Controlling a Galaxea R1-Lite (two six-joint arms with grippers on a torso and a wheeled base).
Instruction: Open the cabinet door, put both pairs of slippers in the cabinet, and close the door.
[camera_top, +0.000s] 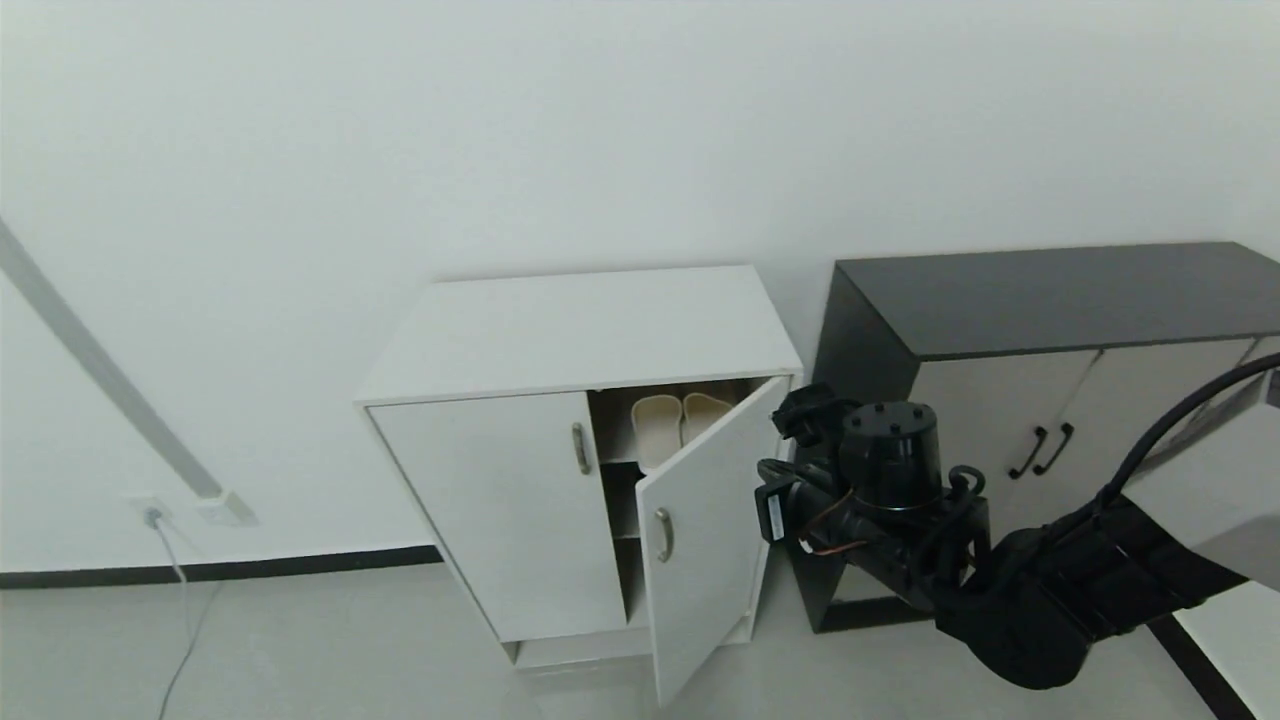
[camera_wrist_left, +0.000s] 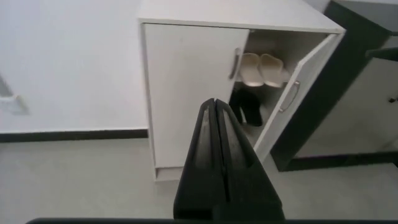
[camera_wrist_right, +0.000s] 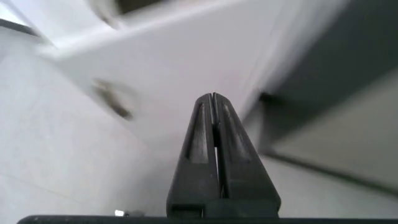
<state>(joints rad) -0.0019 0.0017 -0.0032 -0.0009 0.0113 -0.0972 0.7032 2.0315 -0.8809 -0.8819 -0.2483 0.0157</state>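
The white cabinet (camera_top: 580, 330) stands against the wall with its left door closed and its right door (camera_top: 705, 560) partly open. A cream pair of slippers (camera_top: 680, 420) lies on the upper shelf, and the left wrist view also shows this cream pair (camera_wrist_left: 262, 68) above a black pair (camera_wrist_left: 247, 111) on the shelf below. My right gripper (camera_top: 792, 412) is shut and sits at the outer face of the open door near its top edge; in the right wrist view the right gripper (camera_wrist_right: 213, 96) is close to the door's handle (camera_wrist_right: 112, 99). My left gripper (camera_wrist_left: 214, 102) is shut, holds nothing and points at the cabinet from a distance.
A dark-topped cabinet (camera_top: 1050, 300) stands right beside the white one, just behind my right arm. A wall socket with a hanging cable (camera_top: 152, 517) is at the left. Bare grey floor (camera_top: 350, 650) lies in front of the cabinet.
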